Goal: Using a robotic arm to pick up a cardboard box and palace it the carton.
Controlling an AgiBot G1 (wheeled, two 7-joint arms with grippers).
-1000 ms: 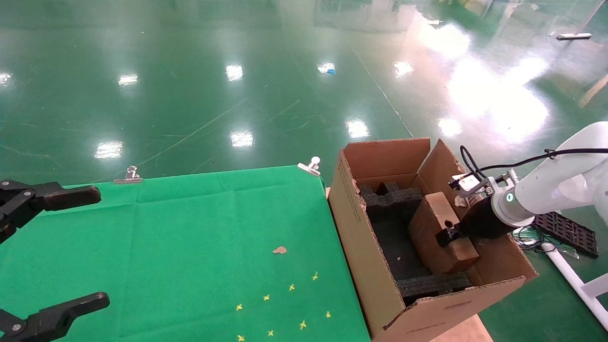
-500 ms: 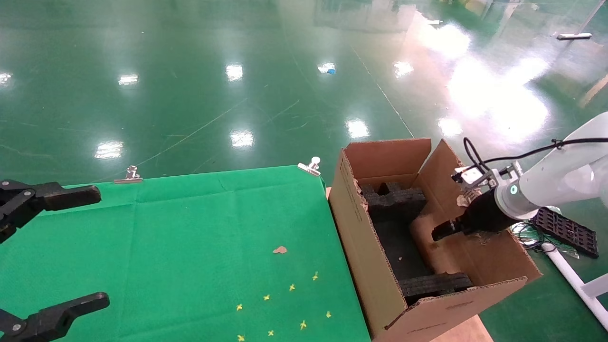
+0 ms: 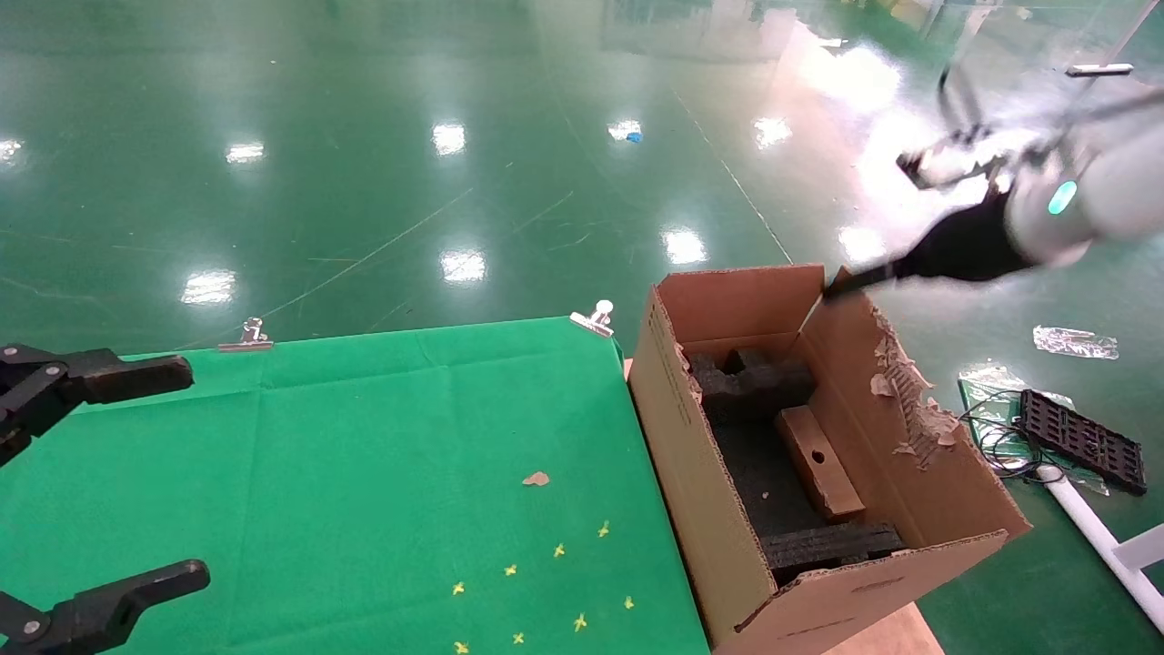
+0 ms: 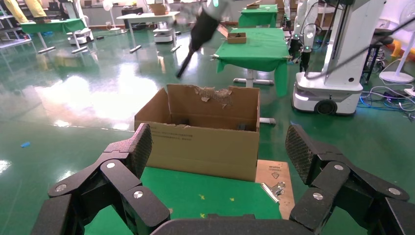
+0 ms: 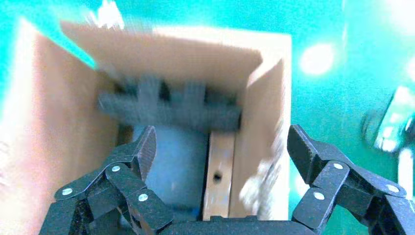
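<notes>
The carton [image 3: 718, 509] stands at the right end of the green table, flaps up and its right flap [image 3: 909, 400] torn ragged. The cardboard box [image 3: 818, 459], slim with a small round hole, lies inside on the black foam [image 3: 750, 382], along the right wall. The robotic arm [image 3: 1055, 200] is raised above the carton's far right corner. Its right gripper [image 3: 841, 284] is open and empty, and the right wrist view looks down between its fingers on the cardboard box [image 5: 219, 171]. The left gripper [image 3: 194, 471] hangs open over the table's left side, facing the carton [image 4: 205, 142].
Metal clips [image 3: 245, 338] [image 3: 593, 318] pin the green cloth [image 3: 364, 455] at its far edge. A cardboard scrap [image 3: 536, 478] and yellow marks lie on the cloth. On the floor to the right are a black tray [image 3: 1082, 441], cables and a white pipe [image 3: 1091, 528].
The right gripper let go of the cardboard box and rose out of the carton to above its far right corner. The box dropped flat along the right wall. The left arm stayed still.
</notes>
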